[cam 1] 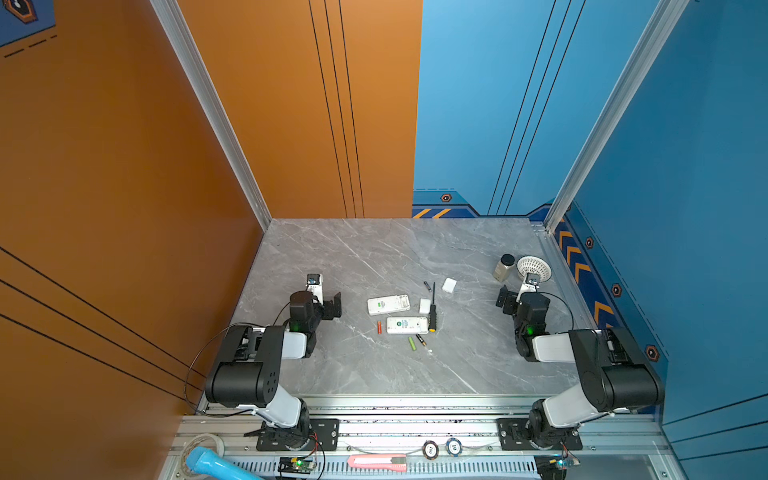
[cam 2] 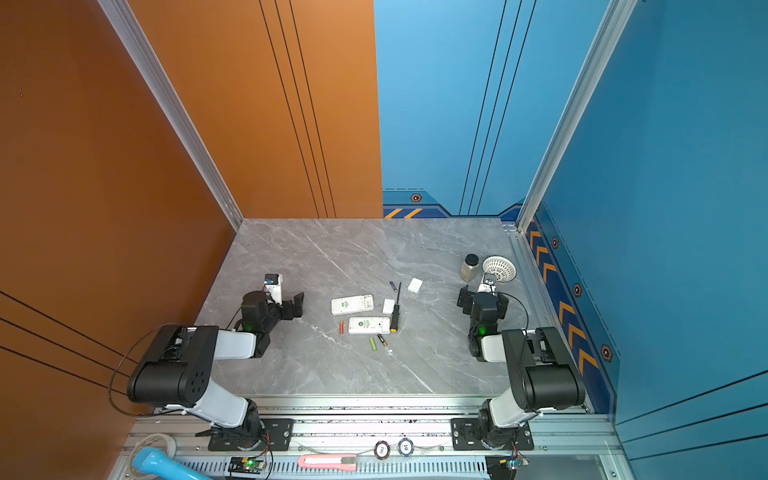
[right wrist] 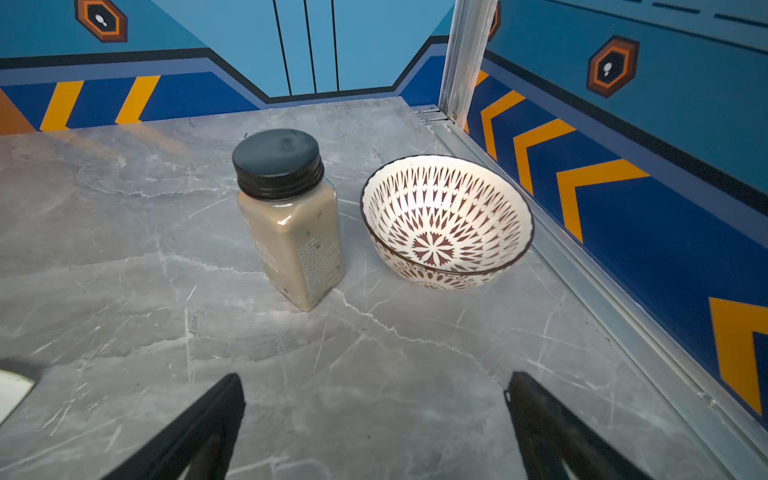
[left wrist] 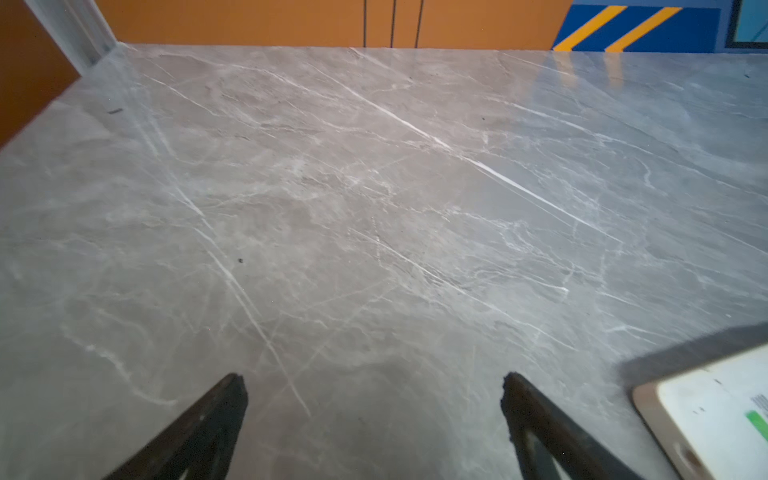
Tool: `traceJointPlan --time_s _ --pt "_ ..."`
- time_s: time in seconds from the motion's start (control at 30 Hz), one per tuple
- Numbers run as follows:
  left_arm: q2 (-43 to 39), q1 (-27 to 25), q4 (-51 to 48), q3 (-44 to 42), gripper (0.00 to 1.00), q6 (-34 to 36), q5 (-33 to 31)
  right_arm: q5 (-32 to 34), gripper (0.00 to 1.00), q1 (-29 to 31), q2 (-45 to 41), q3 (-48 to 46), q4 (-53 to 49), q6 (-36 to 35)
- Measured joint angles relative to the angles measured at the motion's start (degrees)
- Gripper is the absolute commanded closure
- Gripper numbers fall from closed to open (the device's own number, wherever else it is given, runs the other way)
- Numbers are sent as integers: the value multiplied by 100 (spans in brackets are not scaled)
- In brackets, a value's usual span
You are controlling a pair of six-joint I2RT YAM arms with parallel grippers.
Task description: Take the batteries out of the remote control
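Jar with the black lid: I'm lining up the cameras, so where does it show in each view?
Both top views: jar stands upright on the table's right side.
Left wrist: not in it.
Right wrist: jar near the picture's middle.
Shared landmark: the patterned bowl beside it, apart from it, in all three.

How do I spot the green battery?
Find the grey marble table. Near its middle, the white remote control closer to the robot's bases has the green battery lying just in front of it. It is the only lime green one; the black battery beside it has a gold end.
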Motion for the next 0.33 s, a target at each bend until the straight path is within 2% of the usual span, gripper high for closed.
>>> traceJointPlan --time_s 0.33 --pt "0 42 199 -2 2 17 -177 9 0 -26 0 0 -4 2"
